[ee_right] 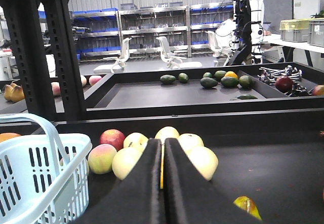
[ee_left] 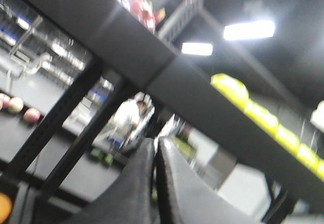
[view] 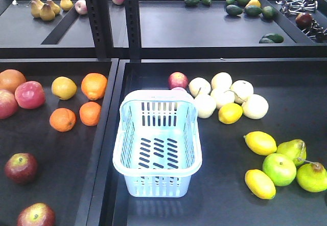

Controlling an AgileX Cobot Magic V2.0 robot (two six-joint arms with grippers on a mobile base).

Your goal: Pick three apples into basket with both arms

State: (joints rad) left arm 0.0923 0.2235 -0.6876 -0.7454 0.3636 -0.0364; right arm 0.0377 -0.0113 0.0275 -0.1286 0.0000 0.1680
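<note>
The front camera looks steeply down on the worktop [view: 225,185], with the basket [view: 158,185] mid-frame. My right wrist camera sits low, close to the worktop, facing level past my right gripper [ee_right: 163,147] toward the rear tray [ee_right: 167,95] — it shares the basket, the pale fruits [view: 225,95] and the avocados [view: 242,6] with the front view. My left wrist camera is tilted and blurred, aimed upward past my left gripper [ee_left: 154,150] at a dark shelf rail [ee_left: 167,77].

Empty pale-blue basket [view: 157,185] upright at centre, dark red apple [view: 20,167] left, second apple [view: 36,216] nearer
</note>
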